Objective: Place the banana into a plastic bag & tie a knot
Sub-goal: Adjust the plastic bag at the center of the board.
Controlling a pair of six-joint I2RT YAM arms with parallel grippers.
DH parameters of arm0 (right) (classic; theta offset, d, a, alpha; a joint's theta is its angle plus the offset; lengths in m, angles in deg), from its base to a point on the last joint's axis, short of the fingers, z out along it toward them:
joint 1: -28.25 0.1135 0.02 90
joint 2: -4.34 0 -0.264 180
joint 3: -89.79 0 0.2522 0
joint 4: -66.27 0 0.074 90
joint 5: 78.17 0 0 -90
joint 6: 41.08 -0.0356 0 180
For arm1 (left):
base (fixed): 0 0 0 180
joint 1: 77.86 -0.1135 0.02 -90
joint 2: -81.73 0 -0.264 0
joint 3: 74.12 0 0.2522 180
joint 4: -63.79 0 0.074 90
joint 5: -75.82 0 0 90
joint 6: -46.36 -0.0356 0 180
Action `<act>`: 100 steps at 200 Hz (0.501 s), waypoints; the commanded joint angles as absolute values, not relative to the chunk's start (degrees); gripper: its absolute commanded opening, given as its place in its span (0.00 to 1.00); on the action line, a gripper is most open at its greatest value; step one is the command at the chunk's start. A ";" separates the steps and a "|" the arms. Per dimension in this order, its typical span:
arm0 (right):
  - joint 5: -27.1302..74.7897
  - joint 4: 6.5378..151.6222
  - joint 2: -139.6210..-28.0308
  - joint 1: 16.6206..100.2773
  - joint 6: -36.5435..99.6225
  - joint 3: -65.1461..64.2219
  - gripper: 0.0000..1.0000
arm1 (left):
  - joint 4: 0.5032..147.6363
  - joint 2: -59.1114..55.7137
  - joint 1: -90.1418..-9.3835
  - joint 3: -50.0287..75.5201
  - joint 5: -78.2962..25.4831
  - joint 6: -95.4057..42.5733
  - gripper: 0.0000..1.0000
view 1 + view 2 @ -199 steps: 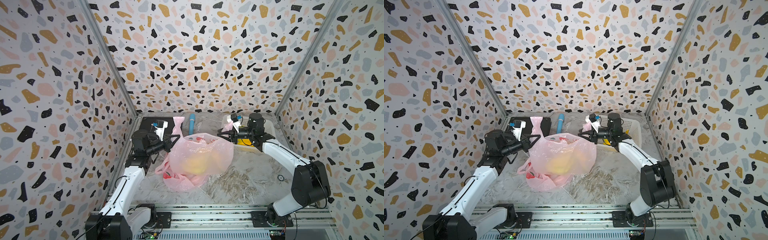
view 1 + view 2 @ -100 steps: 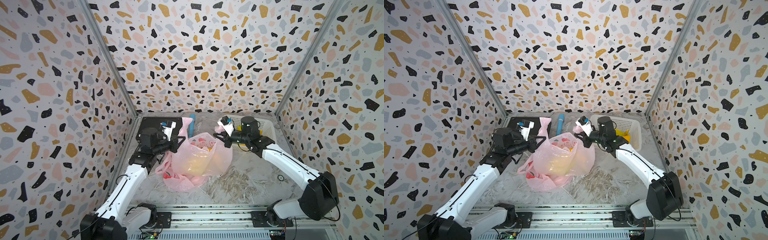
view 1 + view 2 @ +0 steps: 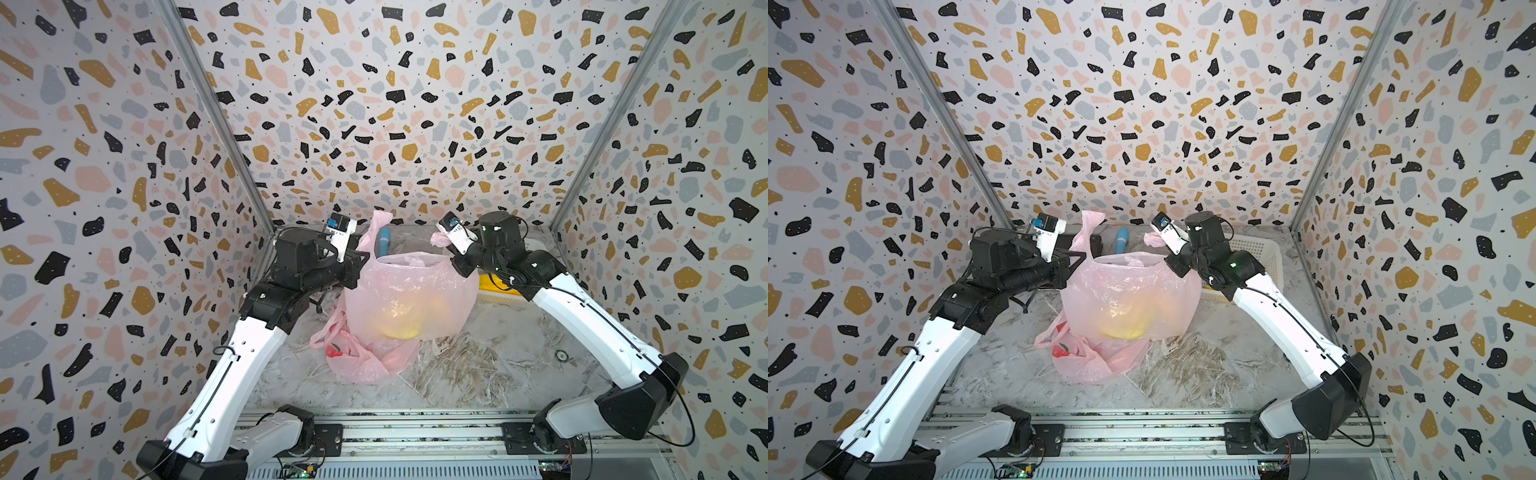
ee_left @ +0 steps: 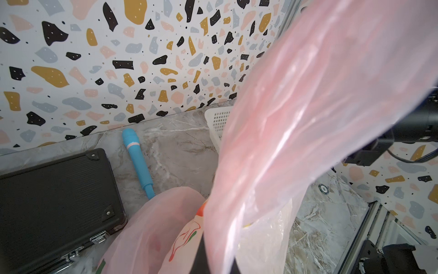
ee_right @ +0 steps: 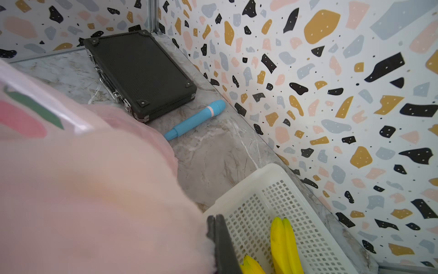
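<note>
A translucent pink plastic bag (image 3: 409,291) (image 3: 1129,291) hangs in the middle of the marble table, held up by its two handles. The banana (image 3: 399,328) (image 3: 1121,328) shows as a yellow shape through the film, low inside the bag. My left gripper (image 3: 360,261) (image 3: 1077,261) is shut on the left handle, whose end sticks up above it. The right gripper (image 3: 449,251) (image 3: 1166,254) is shut on the right handle. In the left wrist view pink film (image 4: 284,142) covers that gripper (image 4: 218,263). In the right wrist view the gripper (image 5: 216,229) pinches pink film (image 5: 94,201).
A white mesh basket (image 3: 1262,257) (image 5: 256,189) with more bananas (image 5: 284,239) stands at the back right. A black case (image 4: 54,201) (image 5: 142,71) and a blue tube (image 3: 383,245) (image 4: 137,159) lie at the back. Crumpled pink plastic with a red print (image 3: 353,357) lies below the bag.
Both grippers have moved upward with the handles. The bag has been drawn up taller and narrower, and the right gripper has come up.
</note>
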State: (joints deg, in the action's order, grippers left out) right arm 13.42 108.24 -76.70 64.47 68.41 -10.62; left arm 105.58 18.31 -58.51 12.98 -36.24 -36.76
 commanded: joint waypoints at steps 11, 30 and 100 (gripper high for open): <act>10.10 108.12 -75.48 68.21 72.65 -1.80 0.00 | 104.79 17.04 -56.11 6.24 -34.73 -37.98 0.00; 8.25 106.90 -77.05 70.16 71.73 3.42 0.00 | 100.22 16.24 -53.98 0.21 -32.68 -37.84 0.00; 11.56 106.82 -73.76 71.31 62.44 7.46 0.19 | 98.69 15.18 -53.43 -3.04 -33.78 -39.60 0.00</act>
